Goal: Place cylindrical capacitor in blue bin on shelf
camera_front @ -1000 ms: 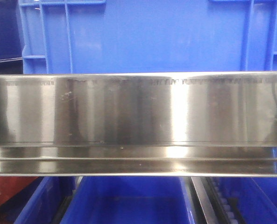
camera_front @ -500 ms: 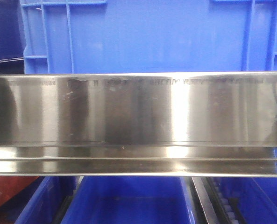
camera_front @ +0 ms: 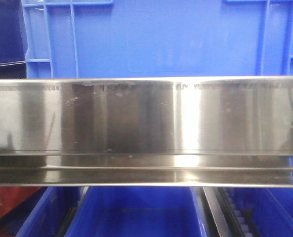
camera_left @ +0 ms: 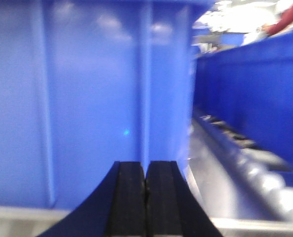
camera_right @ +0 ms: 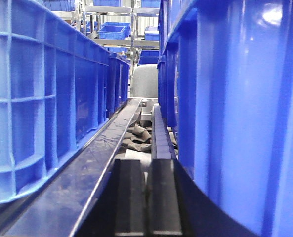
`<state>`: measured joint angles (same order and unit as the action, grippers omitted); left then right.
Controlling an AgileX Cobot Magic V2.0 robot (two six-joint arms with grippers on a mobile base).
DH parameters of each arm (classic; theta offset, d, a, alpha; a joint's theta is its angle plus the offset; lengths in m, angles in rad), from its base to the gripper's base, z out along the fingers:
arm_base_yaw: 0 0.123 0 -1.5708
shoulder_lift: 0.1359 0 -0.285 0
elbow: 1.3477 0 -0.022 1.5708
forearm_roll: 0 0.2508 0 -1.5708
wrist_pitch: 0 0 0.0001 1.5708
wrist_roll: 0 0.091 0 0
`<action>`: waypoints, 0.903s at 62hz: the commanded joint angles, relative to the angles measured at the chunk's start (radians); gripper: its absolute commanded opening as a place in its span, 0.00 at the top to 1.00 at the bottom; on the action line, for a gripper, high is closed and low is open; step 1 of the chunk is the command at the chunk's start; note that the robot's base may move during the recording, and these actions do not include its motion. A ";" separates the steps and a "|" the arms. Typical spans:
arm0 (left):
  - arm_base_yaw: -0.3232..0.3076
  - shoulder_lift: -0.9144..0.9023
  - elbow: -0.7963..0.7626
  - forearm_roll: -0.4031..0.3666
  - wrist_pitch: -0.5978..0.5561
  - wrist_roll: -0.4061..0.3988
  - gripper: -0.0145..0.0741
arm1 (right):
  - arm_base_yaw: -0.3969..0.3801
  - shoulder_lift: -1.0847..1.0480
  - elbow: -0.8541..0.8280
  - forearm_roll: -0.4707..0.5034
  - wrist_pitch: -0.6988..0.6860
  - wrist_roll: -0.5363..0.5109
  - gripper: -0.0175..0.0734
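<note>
Blue plastic fills my views: the blue bin (camera_front: 156,37) sits on the shelf (camera_front: 146,118) behind its steel beam, which keeps it from sliding forward. The left gripper (camera_left: 146,197) is closed on nothing beside a bin wall. The right gripper (camera_right: 147,197), between 2 bins, looks nearly closed; I see no capacitor anywhere.

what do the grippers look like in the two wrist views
Only the fingers show in each view. The left gripper has two flat black pads, matte and rectangular, with black bodies curving outward below them. The right gripper looks the same: two flat black rectangular pads on black curved bodies. No cables, markings or arm links are visible in either wrist view.
</note>
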<state>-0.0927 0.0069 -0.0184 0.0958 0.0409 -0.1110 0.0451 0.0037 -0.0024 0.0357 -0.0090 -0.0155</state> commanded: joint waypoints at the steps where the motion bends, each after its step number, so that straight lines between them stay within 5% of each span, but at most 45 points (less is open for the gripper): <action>1: 0.007 -0.007 0.018 -0.005 -0.041 -0.008 0.96 | -0.003 -0.004 0.002 0.004 -0.022 -0.002 0.99; 18: -0.074 -0.007 0.018 -0.005 -0.006 -0.008 0.96 | -0.003 -0.004 0.002 0.004 -0.022 -0.002 0.99; 56: -0.074 -0.007 0.018 -0.005 -0.006 -0.008 0.96 | -0.003 -0.004 0.002 0.004 -0.022 -0.002 0.99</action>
<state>-0.1614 0.0046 0.0022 0.0958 0.0474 -0.1129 0.0451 0.0037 -0.0021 0.0357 -0.0109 -0.0155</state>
